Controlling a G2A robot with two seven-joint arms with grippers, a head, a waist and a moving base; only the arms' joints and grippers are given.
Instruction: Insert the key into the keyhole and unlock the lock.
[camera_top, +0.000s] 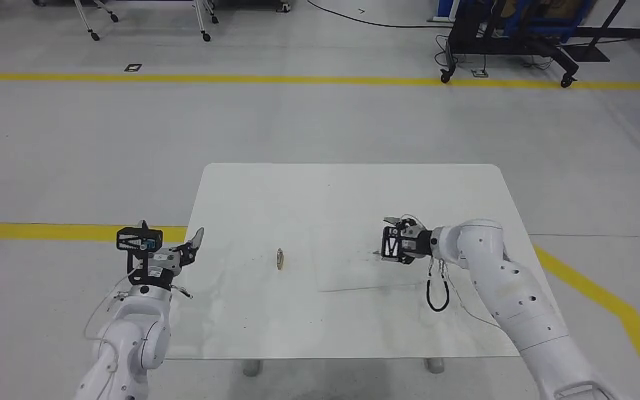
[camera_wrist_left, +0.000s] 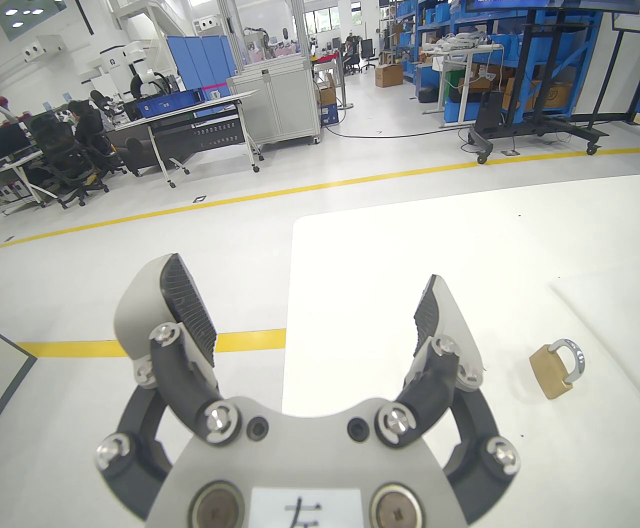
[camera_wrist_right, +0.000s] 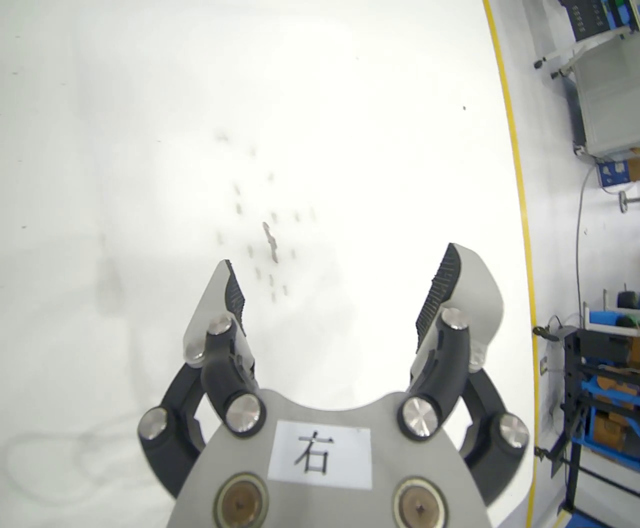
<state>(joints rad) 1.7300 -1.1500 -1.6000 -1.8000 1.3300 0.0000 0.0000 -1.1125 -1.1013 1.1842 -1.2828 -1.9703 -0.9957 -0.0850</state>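
White table (camera_top: 330, 200): right gripper (camera_wrist_right: 340, 257) is spread wide and empty, with the key (camera_wrist_right: 270, 242) lying flat just past its fingertips toward 9 o'clock, long axis roughly along the reach. Padlock (camera_top: 281, 259) sits farther out at 9 o'clock, mid-table. Left gripper (camera_wrist_left: 303, 267), also spread, hangs at the table's 9 o'clock edge, so the right arm looks nearer the key.

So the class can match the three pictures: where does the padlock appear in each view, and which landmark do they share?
Top view: the padlock lies on the table between the arms, nearer the left one.
Left wrist view: on edge on the table, beside the open left gripper.
Right wrist view: not in it; what looks like the key lies ahead of the right gripper.
Shared landmark: the white table.
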